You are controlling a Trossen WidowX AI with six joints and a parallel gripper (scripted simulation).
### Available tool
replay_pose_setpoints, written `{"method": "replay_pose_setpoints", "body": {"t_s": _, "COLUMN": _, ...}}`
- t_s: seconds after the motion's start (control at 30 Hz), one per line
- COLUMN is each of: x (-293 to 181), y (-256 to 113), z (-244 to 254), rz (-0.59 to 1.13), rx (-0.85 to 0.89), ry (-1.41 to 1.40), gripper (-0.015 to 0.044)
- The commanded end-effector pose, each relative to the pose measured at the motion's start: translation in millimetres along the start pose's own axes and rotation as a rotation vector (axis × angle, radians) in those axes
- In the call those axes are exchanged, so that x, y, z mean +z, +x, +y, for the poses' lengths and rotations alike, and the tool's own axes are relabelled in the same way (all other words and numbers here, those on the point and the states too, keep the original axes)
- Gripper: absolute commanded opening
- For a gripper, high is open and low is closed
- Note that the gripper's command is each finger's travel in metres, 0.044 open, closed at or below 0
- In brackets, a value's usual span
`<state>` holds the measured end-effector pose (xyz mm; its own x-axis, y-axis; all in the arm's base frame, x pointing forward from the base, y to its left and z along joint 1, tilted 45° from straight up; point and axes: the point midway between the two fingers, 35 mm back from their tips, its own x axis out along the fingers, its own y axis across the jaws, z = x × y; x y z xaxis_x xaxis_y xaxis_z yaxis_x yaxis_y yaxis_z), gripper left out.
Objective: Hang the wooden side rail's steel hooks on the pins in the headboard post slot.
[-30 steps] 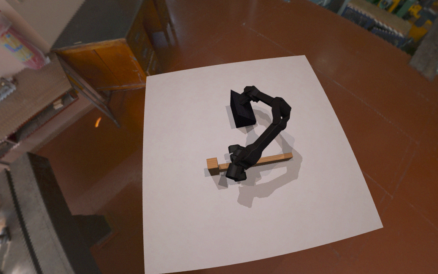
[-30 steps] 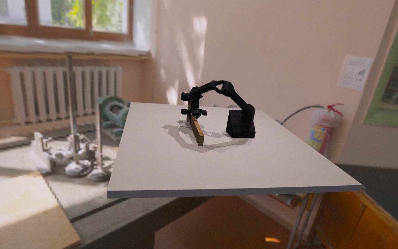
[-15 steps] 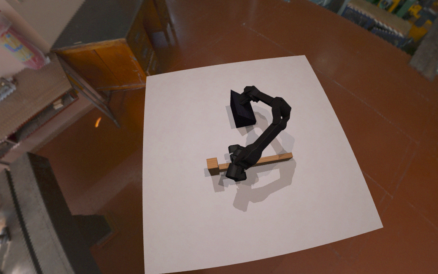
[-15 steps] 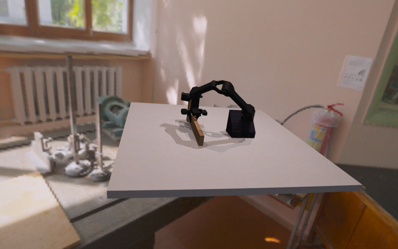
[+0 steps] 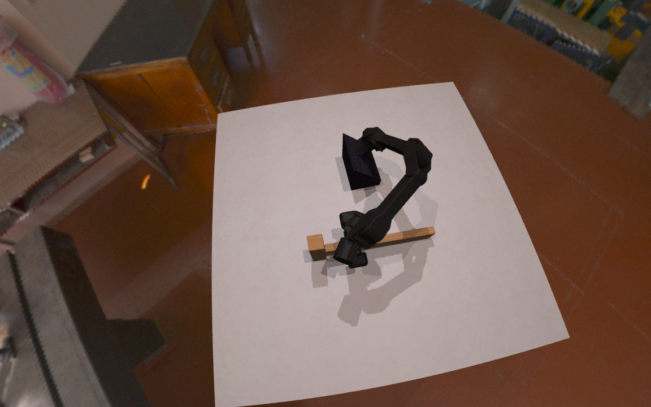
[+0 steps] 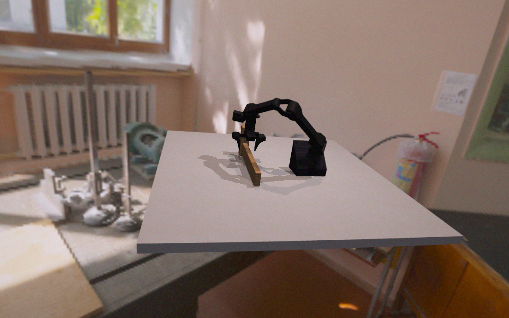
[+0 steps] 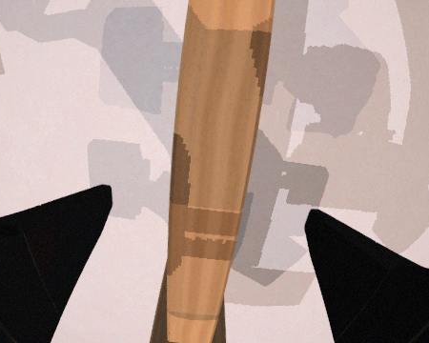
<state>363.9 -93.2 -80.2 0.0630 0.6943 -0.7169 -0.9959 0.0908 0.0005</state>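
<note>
A black robot arm (image 5: 399,194) (image 6: 305,125) rises from a dark, wedge-shaped base (image 5: 363,174) (image 6: 307,165) on a pale worktop (image 5: 277,343) (image 6: 288,217) and bends over so that its jaws (image 6: 247,149) point down at a long wooden rail (image 5: 408,234) (image 6: 251,162) (image 7: 214,124). The jaws are spread wide and hold nothing; in the wrist view one dark fingertip (image 7: 104,195) stands to each side of the rail, with a gap between it and the wood. The rail is a straight, narrow bar of light brown wood, standing on its narrow edge. One end meets, or comes very near, an upright wooden post (image 5: 315,247) (image 6: 242,130); its far end rests on the worktop, reaching away from the post. In the top view, the arm covers part of the rail close to the post, and the base stands well apart from both wooden pieces. The steel hooks, the pins and the slot cannot be made out, so whether the hooks sit on the pins cannot be told. Grey shadows of the arm spread across the worktop around the rail.
</note>
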Motion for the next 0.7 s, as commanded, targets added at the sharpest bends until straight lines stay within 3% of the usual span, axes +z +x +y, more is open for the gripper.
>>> {"method": "replay_pose_setpoints", "body": {"t_s": 0.0, "x": 3.6, "y": -1.1, "z": 1.1, "rz": 0.002, "rx": 0.011, "ry": -0.005, "gripper": 0.044}}
{"method": "replay_pose_setpoints", "body": {"t_s": 0.17, "x": 31.3, "y": -0.7, "z": 1.2, "rz": 0.0, "rx": 0.011, "ry": -0.005, "gripper": 0.044}}
{"method": "replay_pose_setpoints", "body": {"t_s": 0.67, "x": 28.7, "y": -1.0, "z": 0.4, "rz": 0.003, "rx": 0.012, "ry": -0.011, "gripper": 0.044}}
